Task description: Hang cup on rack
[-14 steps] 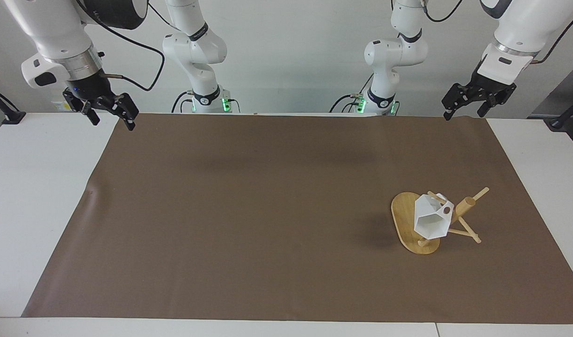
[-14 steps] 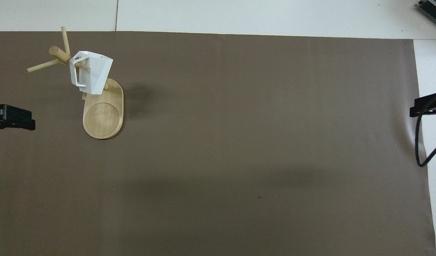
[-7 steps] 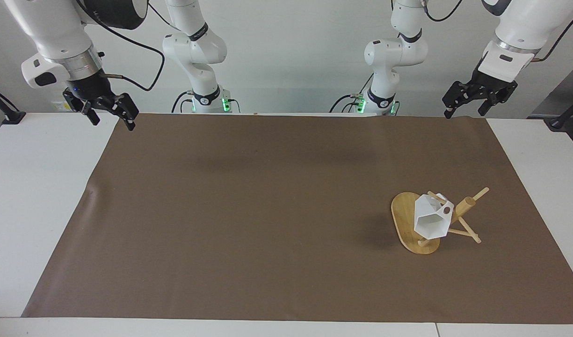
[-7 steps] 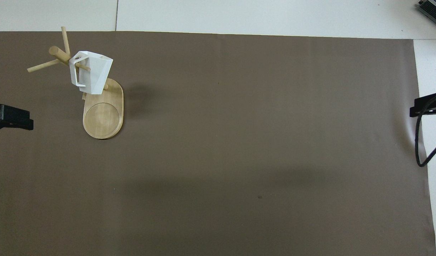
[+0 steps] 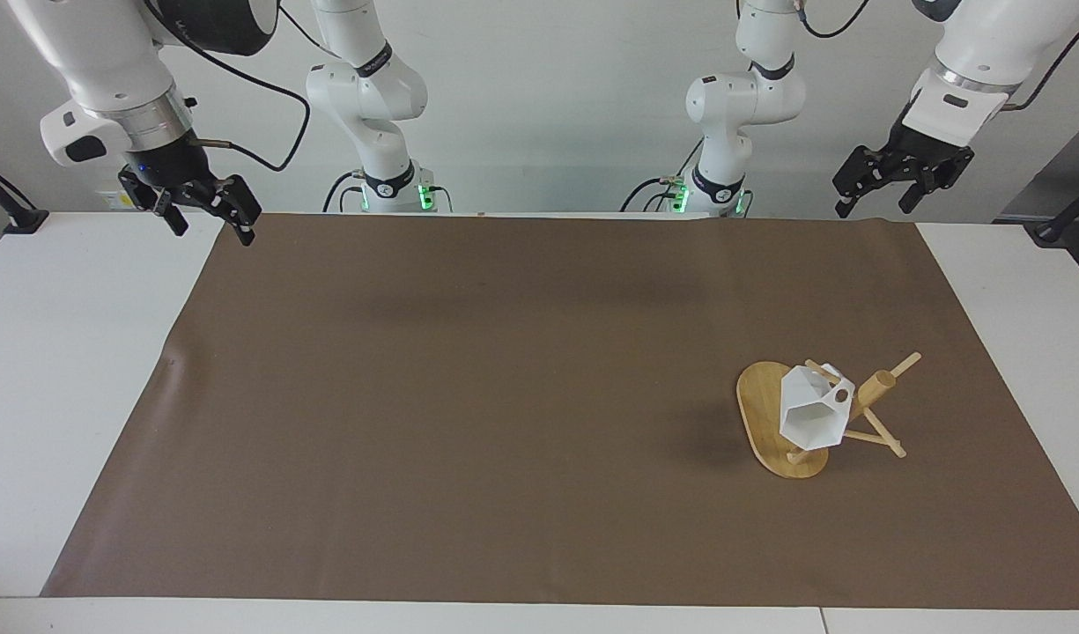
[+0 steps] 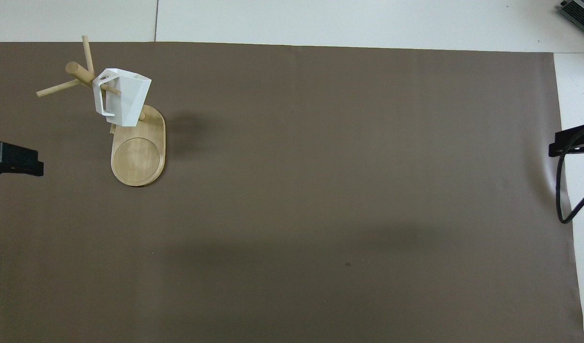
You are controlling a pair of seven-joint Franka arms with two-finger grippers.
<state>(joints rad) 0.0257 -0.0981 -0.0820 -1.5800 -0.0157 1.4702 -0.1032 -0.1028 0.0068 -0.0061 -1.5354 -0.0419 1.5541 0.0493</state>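
The cup (image 5: 810, 416) hangs by its handle, apparently on a peg of the rack (image 5: 764, 414), while left gripper (image 5: 880, 187) and right gripper (image 5: 206, 214) hover apart, jaws spread, empty.

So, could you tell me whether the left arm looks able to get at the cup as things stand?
Probably yes: the left hand is raised, open and empty at the mat's edge, with bare mat between it and the cup hanging on the rack.

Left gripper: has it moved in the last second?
No. The left gripper has stayed still, near the brown mat's edge; the cup hangs untouched.
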